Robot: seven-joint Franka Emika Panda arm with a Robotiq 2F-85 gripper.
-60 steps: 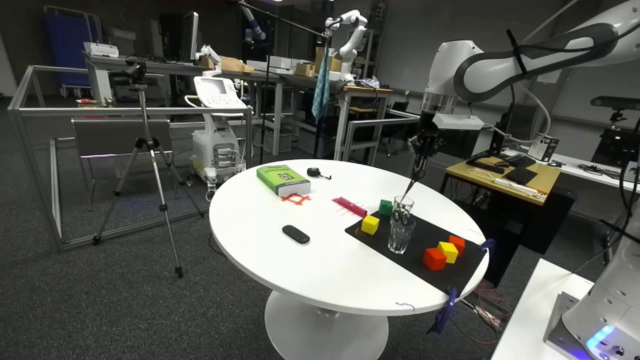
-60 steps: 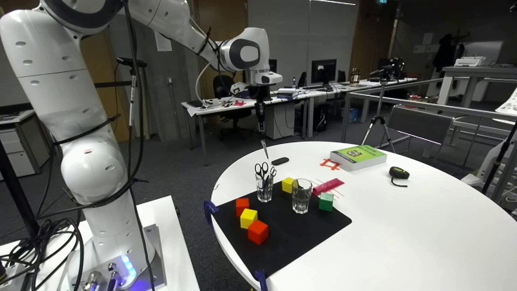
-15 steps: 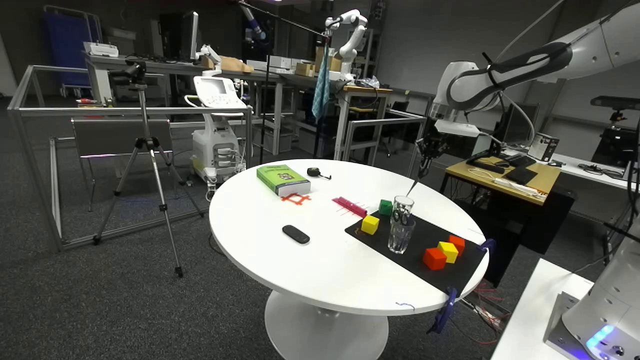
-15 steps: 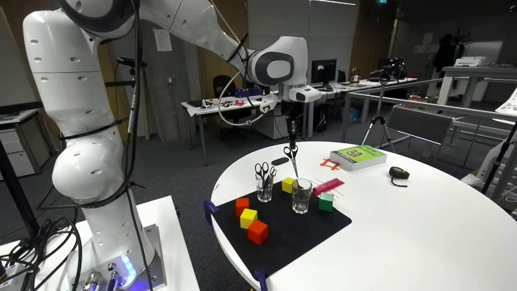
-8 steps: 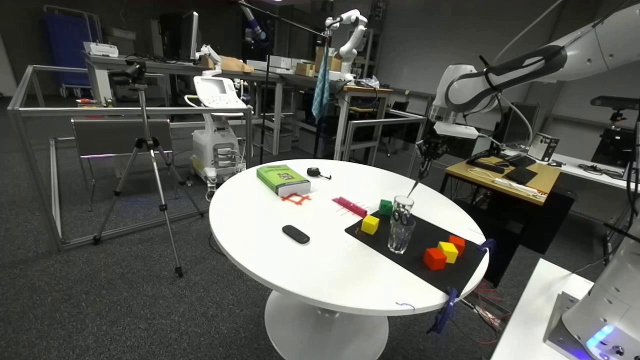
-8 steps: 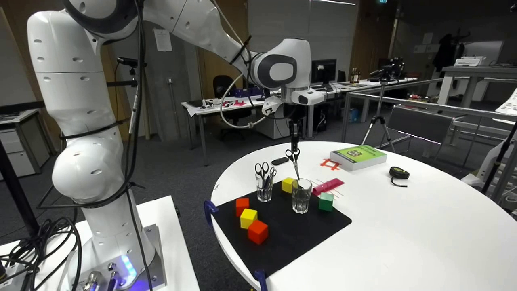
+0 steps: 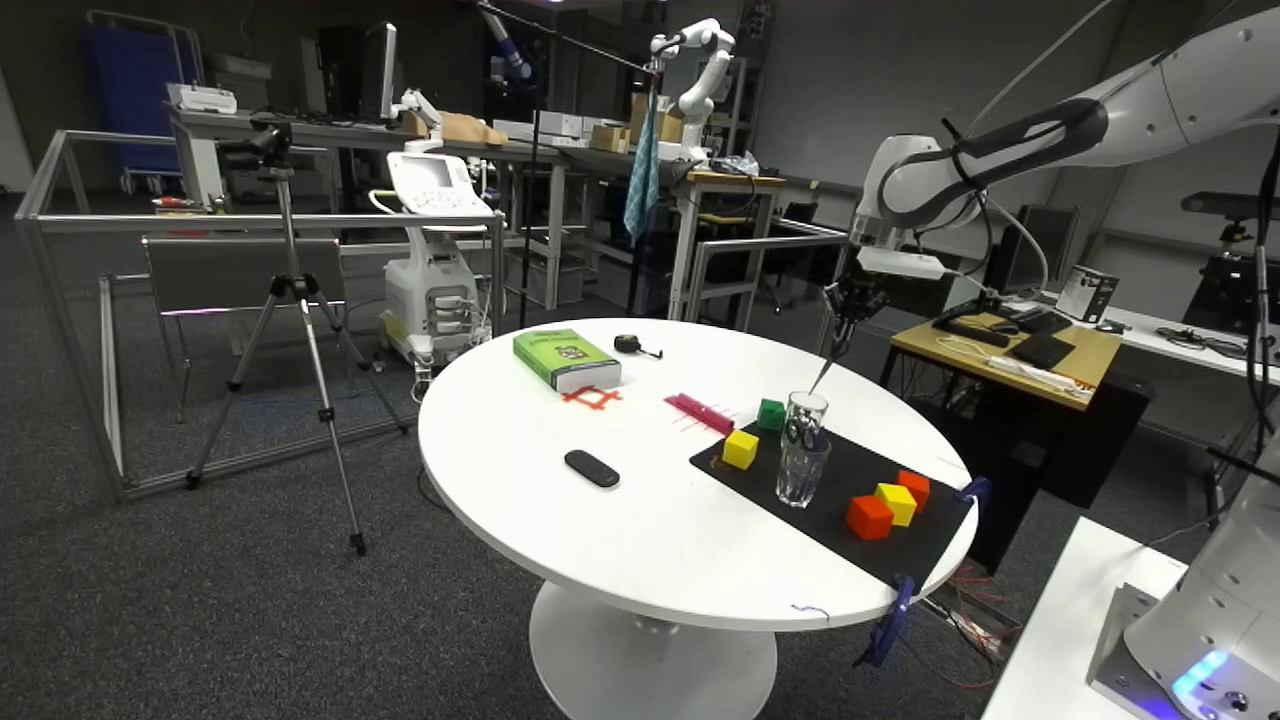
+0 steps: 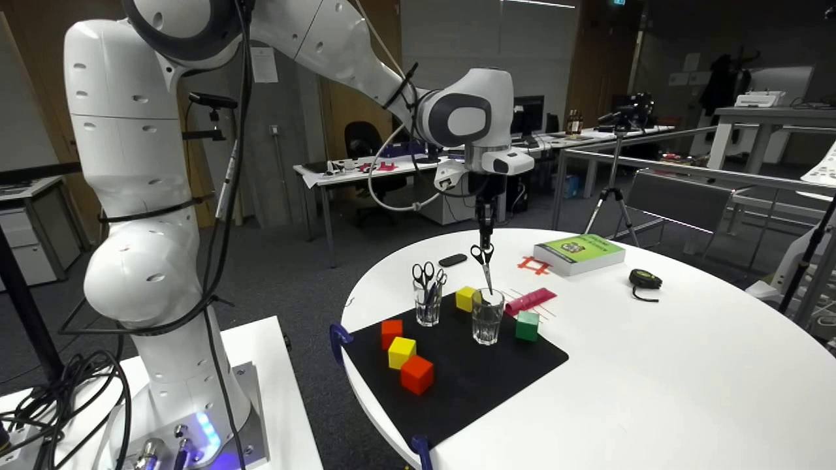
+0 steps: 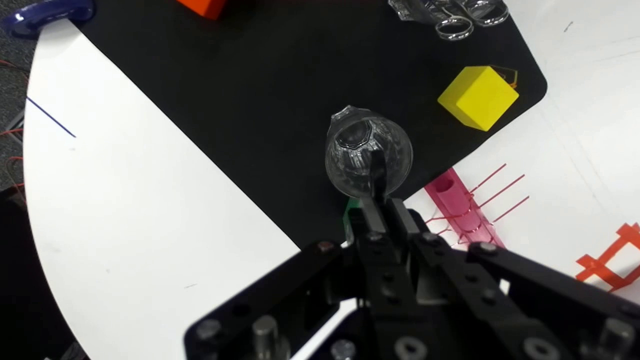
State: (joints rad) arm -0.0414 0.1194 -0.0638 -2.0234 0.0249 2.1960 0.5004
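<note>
- The place looks like a robotics lab.
- A white robot arm (image 8: pixel 134 271) stands on its own bench (image 8: pixel 281 391).
- A second robot arm (image 7: pixel 707 82) stands on a workbench (image 7: pixel 730 179) farther back.
- A tripod (image 7: pixel 296 285) stands beside metal rails (image 7: pixel 150 224).
- A console (image 7: pixel 430 290) with a screen (image 7: pixel 432 173) resembles an ultrasound machine.
- Beyond stand a desk (image 8: pixel 339 179), monitor (image 8: pixel 530 116) and office chair (image 8: pixel 362 138).
</note>
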